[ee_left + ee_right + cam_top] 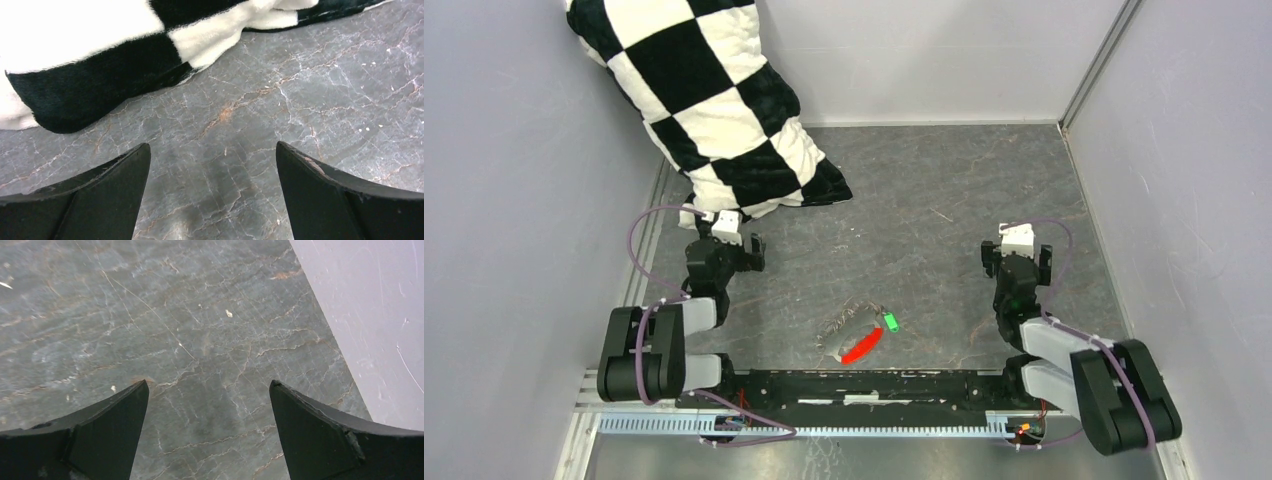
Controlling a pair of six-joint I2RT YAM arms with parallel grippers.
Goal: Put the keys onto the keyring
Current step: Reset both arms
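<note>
1. From above: the keyring (844, 328) lies on the table (944, 190) near the front edge, between the two arm bases. Its red tag (862, 346) runs slantwise, near-left to far-right. The green key (890, 322) sits just beside the tag's far-right end; I can't tell whether it is hooked on. Both lie behind the claws, towards the bases. The left claw (726, 238) and right claw (1019, 250) point away from them, arms folded low, and the right one looks slightly nearer the key.
2. Left wrist view: the left claw is released, its fingers spread wide over bare table with nothing between them, and a checkered blanket (75, 60) lies just ahead.
3. Right wrist view: the right claw is also released and empty, with the wall (370, 315) to its right. No key is in sight here.
</note>
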